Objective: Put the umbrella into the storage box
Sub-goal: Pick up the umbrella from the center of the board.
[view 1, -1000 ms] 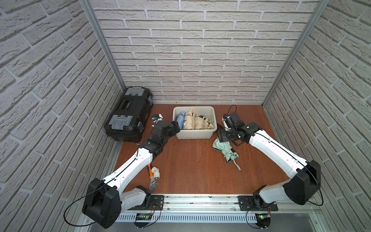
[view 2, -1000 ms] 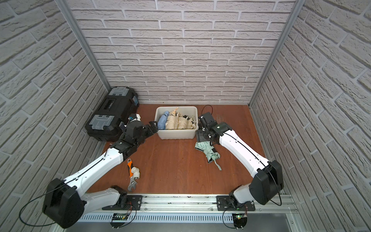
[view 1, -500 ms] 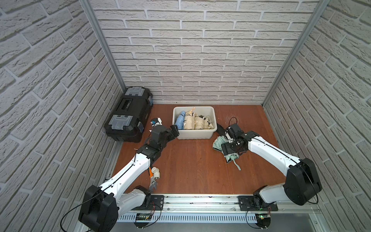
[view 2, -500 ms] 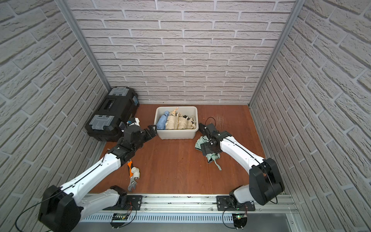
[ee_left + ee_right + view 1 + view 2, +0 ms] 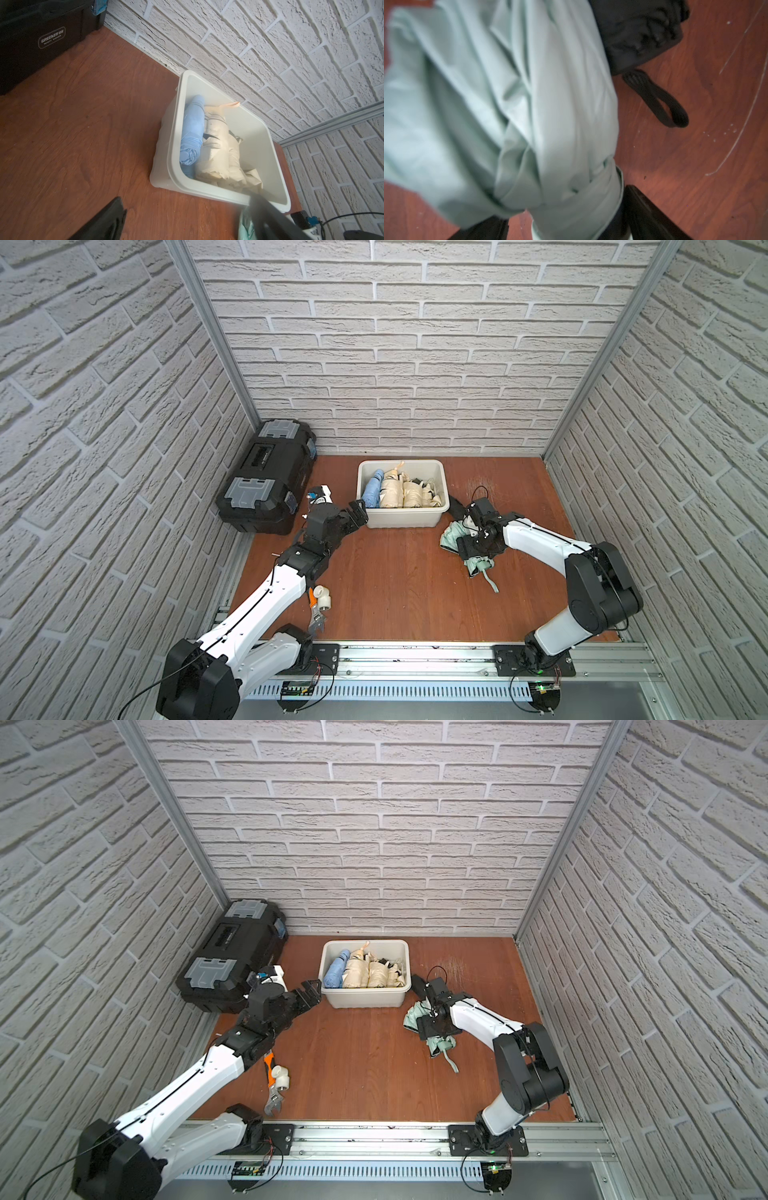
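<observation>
1. So: the mint umbrella (image 5: 478, 566) lies on the surface (image 5: 395, 585), just right of the storage box (image 5: 402, 519) and not in it. Its folds are loose and a thin strap trails toward the front edge.
2. Right tool (image 5: 566, 207): down over the umbrella, fingers apart on either side of the strap-bound waist. In the right wrist view a strip of bare surface shows between one finger and the cloth, so it is not clamped.
3. Left tool (image 5: 359, 512): jaws wide apart, empty, by the box's near-left corner.
4. Handling, my read: light. Soft, slick cloth over a stiff core. A pinch on loose folds alone would likely slide, or lift only cloth.
5. Where to grab: across the cinched waist, where the strap packs the folds onto the core. The fingers straddle about that spot. Close until the core resists, not just the cloth.
6. The box holds a blue umbrella (image 5: 373, 489) and beige ones (image 5: 392, 494), side by side. Free room looks to be on the right and at the back, so clear the rim and lay it parallel to them.
7. Risk: a black bundle (image 5: 643, 31) with a loop strap sits right beside the mint cloth. It could snag and drag along.
</observation>
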Action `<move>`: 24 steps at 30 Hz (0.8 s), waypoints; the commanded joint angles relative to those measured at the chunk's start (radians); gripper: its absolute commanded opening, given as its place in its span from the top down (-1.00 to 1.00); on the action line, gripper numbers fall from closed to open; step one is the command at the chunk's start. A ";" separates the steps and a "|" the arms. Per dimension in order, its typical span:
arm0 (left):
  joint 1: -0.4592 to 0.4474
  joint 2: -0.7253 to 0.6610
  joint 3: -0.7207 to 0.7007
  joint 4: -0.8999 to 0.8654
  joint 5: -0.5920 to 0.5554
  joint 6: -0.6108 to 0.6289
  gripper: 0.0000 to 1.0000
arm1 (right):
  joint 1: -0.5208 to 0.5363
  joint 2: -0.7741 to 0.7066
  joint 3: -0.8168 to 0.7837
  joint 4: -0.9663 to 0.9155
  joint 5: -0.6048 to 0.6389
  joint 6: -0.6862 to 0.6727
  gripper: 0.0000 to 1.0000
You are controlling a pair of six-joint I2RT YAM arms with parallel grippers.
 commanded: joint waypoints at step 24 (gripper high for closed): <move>0.010 -0.052 -0.002 0.016 0.014 -0.038 -0.94 | -0.019 -0.044 -0.034 -0.024 -0.178 0.025 0.23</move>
